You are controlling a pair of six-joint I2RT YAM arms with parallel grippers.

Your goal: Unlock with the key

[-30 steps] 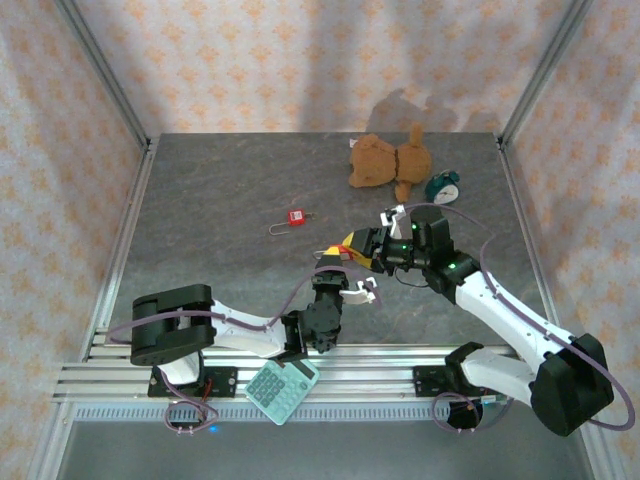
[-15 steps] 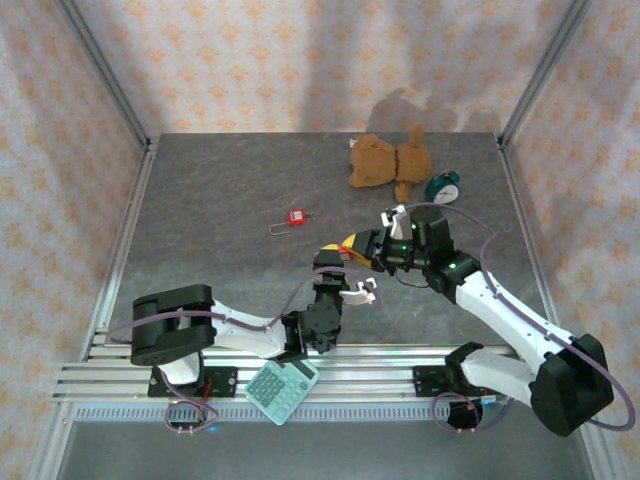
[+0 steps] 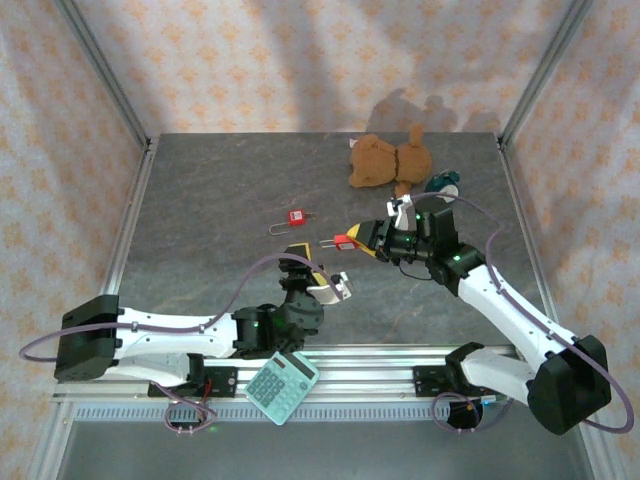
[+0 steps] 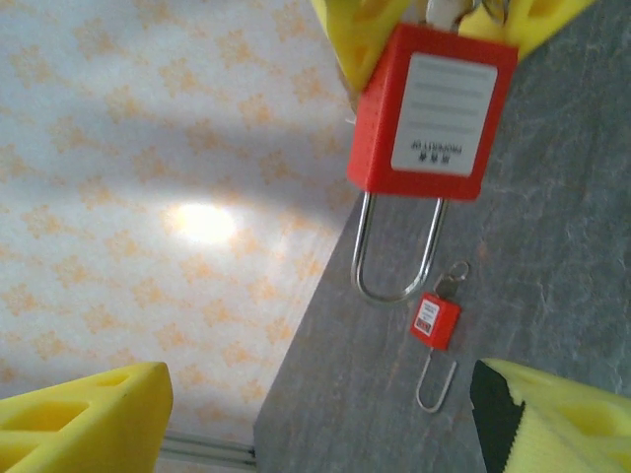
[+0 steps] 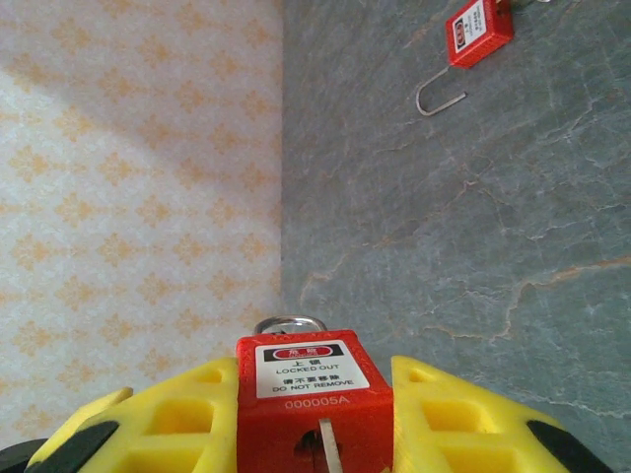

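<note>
**Right gripper** [image 3: 366, 240]: fingers pressed against the two flanks of a red padlock [image 5: 314, 392], which is carried clear of the table [image 3: 200, 200]. In the right wrist view the label faces up, the keyway end points back toward the wrist, and the shackle [image 4: 396, 258] points away.

Judgement: the body is clamped by its sides so that it cannot turn when a key is twisted. Both shackle legs appear seated in the body, so the lock reads as not yet opened. A metal sliver shows at the keyway, but I cannot tell whether it is the key.

**Left gripper** [image 3: 328, 282]: fingers spread wide, holding nothing. From above it sits at 7 o'clock of the red padlock, near but apart. In its own wrist view the lock hangs at 1 o'clock, ahead of the open jaws and not between them.

**Second padlock** [image 3: 295, 217]: lies flat on the table at 10 o'clock of the held one, well apart. A small metal piece sits at its body, too small to identify
</note>
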